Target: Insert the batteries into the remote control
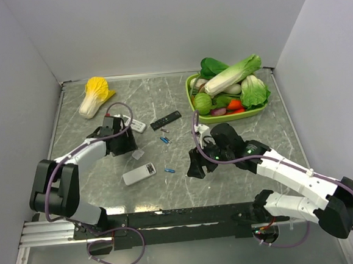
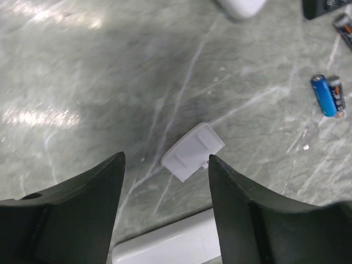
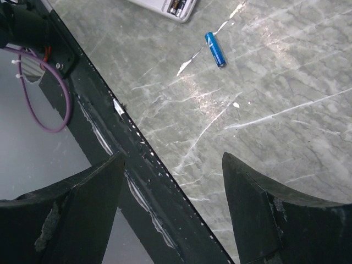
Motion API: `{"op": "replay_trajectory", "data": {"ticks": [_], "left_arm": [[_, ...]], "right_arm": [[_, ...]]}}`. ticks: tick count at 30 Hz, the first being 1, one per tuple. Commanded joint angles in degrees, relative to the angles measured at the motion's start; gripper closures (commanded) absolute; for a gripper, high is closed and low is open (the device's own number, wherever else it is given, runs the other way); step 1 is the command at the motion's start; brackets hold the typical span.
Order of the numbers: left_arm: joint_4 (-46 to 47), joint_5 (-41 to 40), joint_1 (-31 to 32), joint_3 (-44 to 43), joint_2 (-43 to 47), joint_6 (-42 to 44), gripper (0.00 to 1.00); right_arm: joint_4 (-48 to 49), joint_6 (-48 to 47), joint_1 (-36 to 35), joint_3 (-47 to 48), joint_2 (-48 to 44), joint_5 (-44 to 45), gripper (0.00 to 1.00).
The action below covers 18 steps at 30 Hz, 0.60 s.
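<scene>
The remote control lies white back up at the table's near middle. Its open end shows dark cells inside. A small grey-white cover lies loose just beyond my left gripper, which hangs open over it with nothing between the fingers. The remote's white edge shows below the jaws. A blue and a dark battery lie side by side to the right, with another further off. A single blue battery lies ahead of my right gripper, which is open and empty over the table's near edge.
A slim black remote and a smaller white remote lie behind the batteries. A green tray of toy vegetables stands at the back right. A yellow cabbage sits at the back left. The black rail borders the table.
</scene>
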<state>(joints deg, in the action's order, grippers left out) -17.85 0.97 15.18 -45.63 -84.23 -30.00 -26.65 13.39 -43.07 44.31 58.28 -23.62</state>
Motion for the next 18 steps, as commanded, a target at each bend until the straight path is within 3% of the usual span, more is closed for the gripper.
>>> {"op": "replay_trajectory", "data": {"ticks": [1, 9, 18], "left_arm": [[2.6, 4.9, -0.2, -3.0, -1.7, 8.8, 0.37], [0.8, 4.9, 1.9, -5.8, -6.9, 9.7, 0.59], [-4.9, -0.2, 6.8, -10.3, -11.7, 9.0, 0.68]], "right_arm": [[0.5, -0.3, 0.4, 3.2, 1.2, -1.4, 0.21], [0.6, 0.1, 0.4, 4.6, 3.5, -1.8, 0.21], [0.6, 0.4, 0.4, 5.1, 5.0, -2.0, 0.21]]}}
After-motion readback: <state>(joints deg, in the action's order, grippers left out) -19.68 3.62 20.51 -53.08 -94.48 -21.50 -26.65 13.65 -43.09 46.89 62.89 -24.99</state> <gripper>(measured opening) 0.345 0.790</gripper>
